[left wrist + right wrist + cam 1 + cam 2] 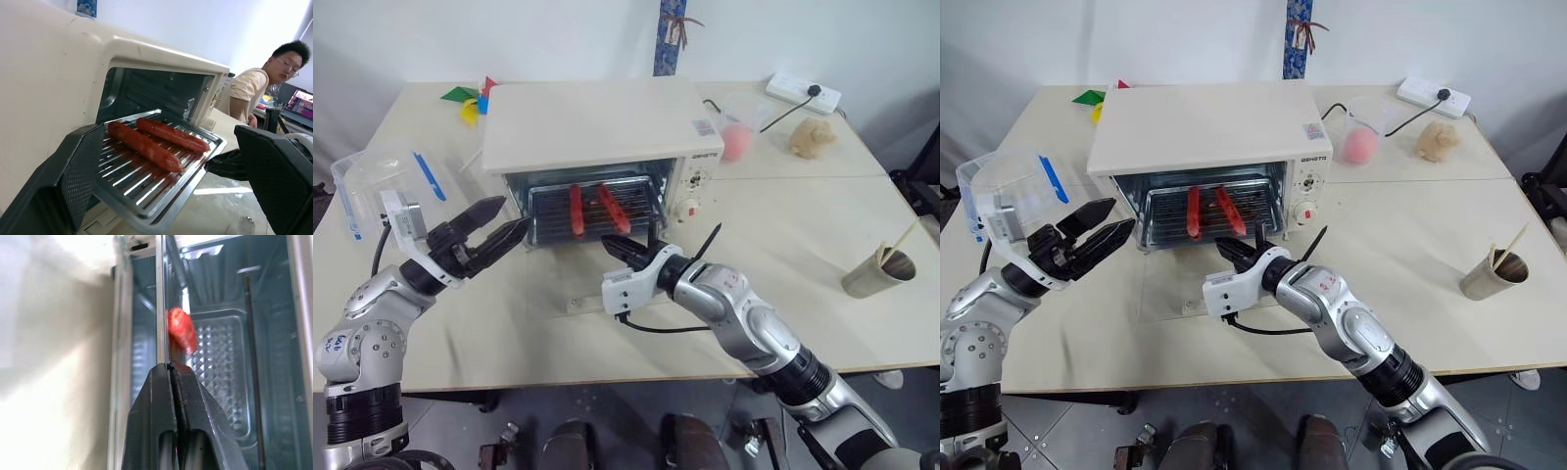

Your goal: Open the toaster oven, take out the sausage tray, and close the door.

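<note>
The cream toaster oven (597, 122) stands mid-table. Its glass door (570, 286) lies folded down flat on the table. The metal sausage tray (553, 208) sticks partway out of the opening and carries two red sausages (144, 145). My right gripper (613, 245) is shut on the tray's front edge, seen edge-on in the right wrist view (168, 367). My left gripper (514, 217) hangs open by the left side of the oven's opening, apart from the tray. Its fingers (73, 181) frame the tray in the left wrist view.
A clear plastic box with blue clips (382, 181) sits at the left table edge beside my left arm. A metal cup with sticks (879, 272) stands at the right. A pink cup (739, 137), a power strip (803, 93) and its cable lie behind. A person (259, 93) sits beyond the table.
</note>
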